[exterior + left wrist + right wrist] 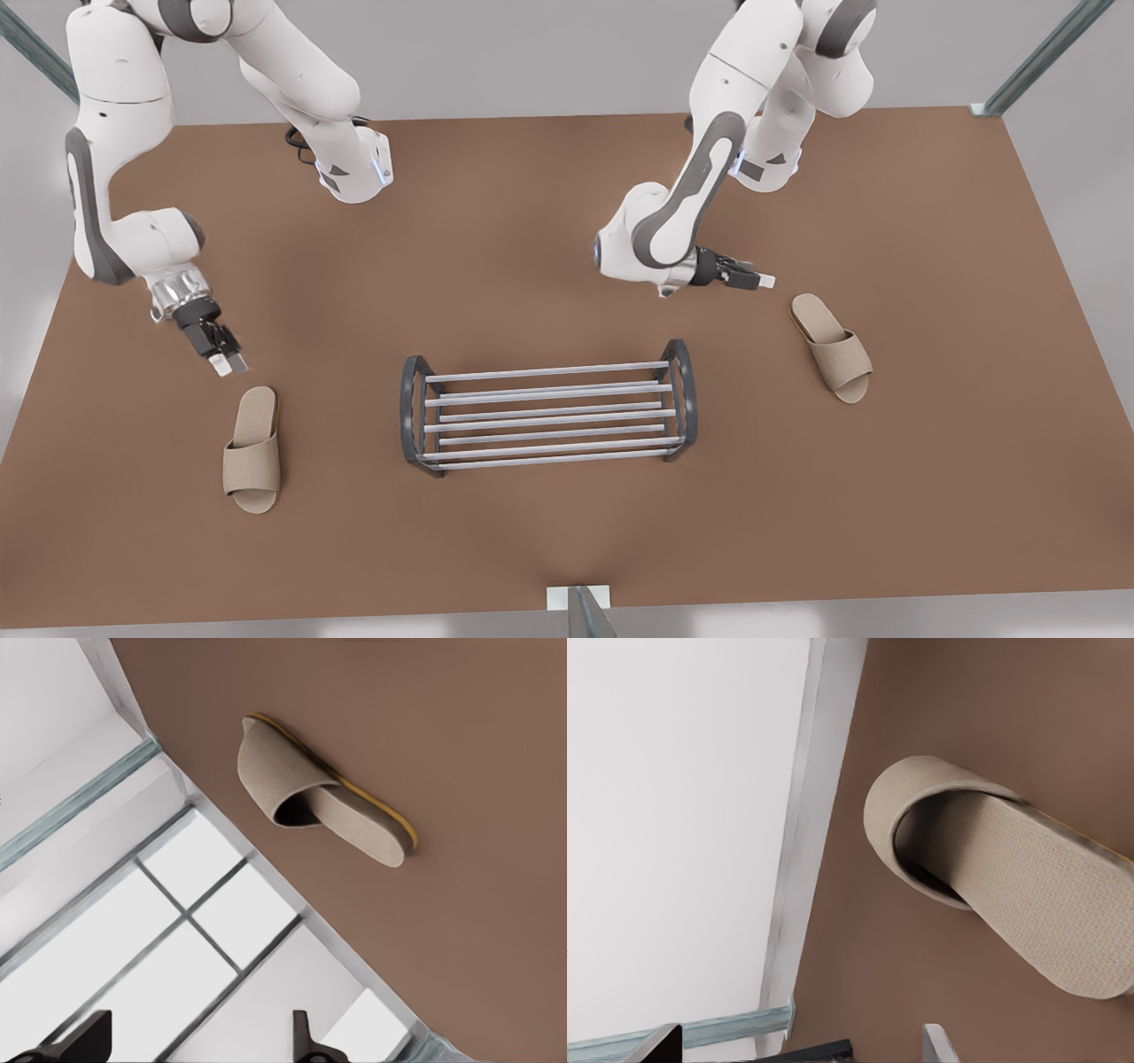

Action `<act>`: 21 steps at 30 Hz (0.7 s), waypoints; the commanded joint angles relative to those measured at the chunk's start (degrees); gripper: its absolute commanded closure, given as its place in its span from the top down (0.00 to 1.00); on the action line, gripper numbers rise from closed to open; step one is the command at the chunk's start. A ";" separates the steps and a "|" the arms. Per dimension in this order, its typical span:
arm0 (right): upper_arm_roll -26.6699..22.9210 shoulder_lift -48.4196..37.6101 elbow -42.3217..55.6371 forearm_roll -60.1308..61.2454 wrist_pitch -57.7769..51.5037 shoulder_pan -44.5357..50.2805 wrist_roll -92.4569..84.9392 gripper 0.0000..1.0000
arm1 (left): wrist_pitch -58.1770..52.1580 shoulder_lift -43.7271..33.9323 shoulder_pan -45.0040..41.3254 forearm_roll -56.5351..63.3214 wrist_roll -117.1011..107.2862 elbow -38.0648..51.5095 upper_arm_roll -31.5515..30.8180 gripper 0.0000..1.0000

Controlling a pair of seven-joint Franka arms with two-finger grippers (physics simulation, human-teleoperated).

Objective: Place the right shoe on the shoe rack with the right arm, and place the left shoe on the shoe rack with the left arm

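The right tool (pixel 232 363) hangs low over the brown table (pixel 532 221), on the front view's left. Its two fingers (pixel 660 1043) are spread wide and hold nothing. The right shoe (pixel 252 449) lies flat on the table just past the tip of this tool, with its heel end closest to the tool and its open toe pointing away. They are not touching. In the right wrist view, the right shoe (pixel 1001 886) looks close, and you can see into the dark gap under its wide strap.

The left tool (pixel 764 281) is on the front view's right, tipped over nearly flat. Its fingers (pixel 301 1038) are also spread wide and hold nothing. The left shoe (pixel 833 347) lies on the table just ahead of this tool and a little below it, apart from it. In the left wrist view, the left shoe (pixel 323 793) shows a thin yellow edge along its sole, with the table's edge close by.

The shoe rack (pixel 547 414) stands between the two tools, nearer the camera than both. Its silver bars are bare. Both shoes lie well apart from it, one on each side.
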 commanded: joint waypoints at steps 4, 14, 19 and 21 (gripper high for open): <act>-0.03 2.78 -0.94 9.80 -1.67 -1.40 -90.05 1.00 | 37.81 -2.97 0.04 9.93 -151.62 -9.56 6.62 1.00; 2.87 9.81 0.20 13.23 -5.02 -7.03 -79.77 1.00 | 56.99 -5.17 0.05 43.42 -195.34 -18.79 16.29 1.00; 4.10 9.81 -0.60 13.32 -6.60 -7.20 -74.67 1.00 | 58.66 -3.15 0.13 51.69 -192.79 -22.22 22.00 1.00; 4.19 9.90 -0.33 14.46 -5.63 -7.03 -105.51 1.00 | 58.48 -1.92 0.13 53.27 -192.18 -22.66 23.58 1.00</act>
